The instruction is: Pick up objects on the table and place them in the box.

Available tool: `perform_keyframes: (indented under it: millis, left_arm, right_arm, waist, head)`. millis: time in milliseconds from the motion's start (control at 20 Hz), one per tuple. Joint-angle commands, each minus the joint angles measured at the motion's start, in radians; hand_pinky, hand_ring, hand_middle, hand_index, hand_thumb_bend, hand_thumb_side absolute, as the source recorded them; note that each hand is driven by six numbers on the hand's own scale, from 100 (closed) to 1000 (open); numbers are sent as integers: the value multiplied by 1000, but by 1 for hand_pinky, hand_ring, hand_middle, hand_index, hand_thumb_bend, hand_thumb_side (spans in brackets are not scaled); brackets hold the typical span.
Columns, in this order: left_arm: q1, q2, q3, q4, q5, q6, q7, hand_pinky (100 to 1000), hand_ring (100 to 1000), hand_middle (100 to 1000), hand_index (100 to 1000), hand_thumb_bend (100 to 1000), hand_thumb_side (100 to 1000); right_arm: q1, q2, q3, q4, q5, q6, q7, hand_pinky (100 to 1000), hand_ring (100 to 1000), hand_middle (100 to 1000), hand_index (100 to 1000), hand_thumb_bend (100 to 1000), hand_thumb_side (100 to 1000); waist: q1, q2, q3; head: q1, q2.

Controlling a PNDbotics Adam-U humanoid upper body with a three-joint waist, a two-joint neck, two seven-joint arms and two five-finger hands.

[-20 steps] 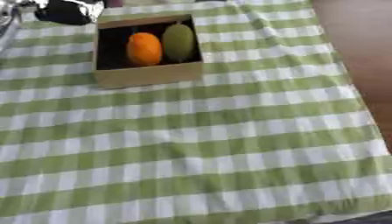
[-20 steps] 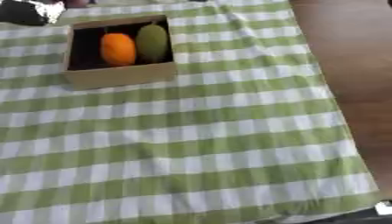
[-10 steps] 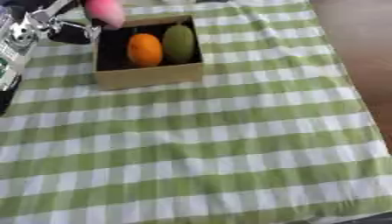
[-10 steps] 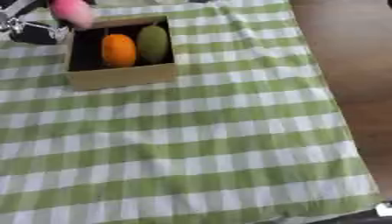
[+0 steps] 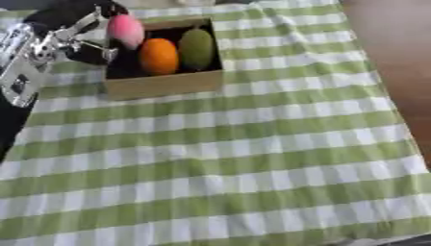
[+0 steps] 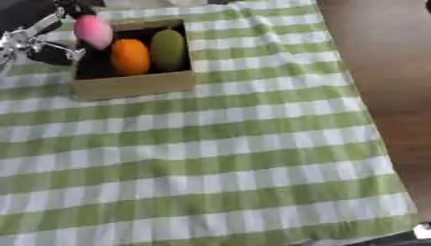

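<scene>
A brown cardboard box stands at the far left of the green-and-white checked cloth. Inside it lie an orange round fruit and, to its right, a green oval fruit. My left hand, black and silver, reaches in from the upper left. It is letting go of a pink oval object over the box's left side, beside the orange fruit. The pink object is clear of the box floor. My right hand shows in neither view.
The checked cloth covers the table down to the near edge, with no loose objects on it. A bare brown surface runs along the right side. A small pale shape sits at the lower right corner.
My left hand has come in from the upper left corner, carrying the pink object rightward and down until it is over the box's left side.
</scene>
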Motion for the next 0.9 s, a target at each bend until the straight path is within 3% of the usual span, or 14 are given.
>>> perform_keyframes:
  millis: [50, 200, 300, 350, 400, 450, 500, 550, 600, 650, 700, 750, 900]
  left_arm:
    - [-27, 15, 18, -3, -71, 28, -15, 911, 887, 814, 936, 531, 174]
    - [-27, 11, 25, -1, -108, 45, -32, 931, 921, 836, 963, 589, 354]
    - [-26, 12, 27, -6, -111, 45, -45, 931, 934, 842, 969, 582, 408]
    - [-26, 12, 27, -14, -105, 43, -49, 917, 927, 835, 964, 521, 395]
    - [-25, 13, 28, -23, -95, 41, -52, 914, 924, 834, 961, 454, 479]
    - [-25, 15, 30, -39, -80, 40, -51, 907, 918, 825, 955, 385, 323]
    - [-24, 19, 31, -61, -59, 43, -47, 899, 913, 821, 951, 178, 457]
    - [-21, 24, 36, -98, -23, 47, -37, 889, 903, 813, 944, 100, 210]
    - [-16, 31, 42, -147, 26, 57, -22, 866, 886, 798, 928, 100, 578]
    - [-9, 42, 49, -213, 91, 68, -1, 852, 877, 793, 920, 100, 345]
    - [2, 56, 52, -278, 157, 86, 15, 849, 875, 792, 919, 100, 357]
    - [13, 68, 63, -359, 242, 105, 40, 812, 843, 766, 904, 100, 466]
    - [63, 114, 94, -584, 515, 169, 121, 770, 806, 728, 889, 100, 574]
  right_arm:
    - [-8, -15, -8, -12, 1, 2, 4, 1000, 988, 624, 969, 100, 531]
    - [-6, -13, -8, -12, 1, 4, 5, 1000, 988, 624, 969, 100, 530]
    - [-5, -13, -9, -12, 0, 4, 5, 1000, 988, 624, 969, 100, 530]
    - [-5, -13, -10, -12, 0, 5, 5, 1000, 988, 624, 969, 100, 529]
    - [-5, -13, -10, -12, 0, 5, 4, 1000, 988, 624, 969, 100, 533]
    - [-5, -13, -10, -13, 0, 5, 4, 1000, 988, 624, 969, 100, 529]
    - [-5, -12, -11, -13, -1, 5, 2, 1000, 988, 624, 969, 100, 529]
    - [-6, -13, -11, -15, -2, 5, 0, 1000, 987, 624, 968, 100, 528]
    - [-6, -14, -12, -17, -3, 3, -3, 1000, 986, 625, 967, 100, 526]
    - [-7, -16, -13, -20, -5, 0, -8, 1000, 986, 626, 967, 100, 526]
    - [-8, -18, -14, -23, -7, -2, -14, 1000, 985, 626, 966, 100, 525]
    - [-10, -19, -15, -29, -10, -5, -22, 1000, 983, 628, 965, 100, 524]
    - [-16, -21, -14, -48, -18, -12, -53, 1000, 979, 632, 962, 100, 522]
  waist:
    - [-3, -18, -1]
    - [-3, -18, 0]
    - [-3, -19, 0]
    - [-3, -20, 1]
    - [-3, -20, 1]
    - [-3, -21, 2]
    - [-3, -21, 2]
    - [-4, -21, 2]
    - [-4, -21, 3]
    - [-4, -21, 4]
    - [-4, -20, 5]
    - [-4, -20, 6]
    - [-3, -21, 12]
  head:
    - [0, -8]
    - [-1, -9]
    - [-1, -8]
    - [-2, -8]
    - [-2, -8]
    - [-2, -8]
    - [-2, -8]
    - [-3, -8]
    - [-4, -6]
    - [-4, -4]
    - [-4, -3]
    - [-5, -2]
    - [-6, -1]
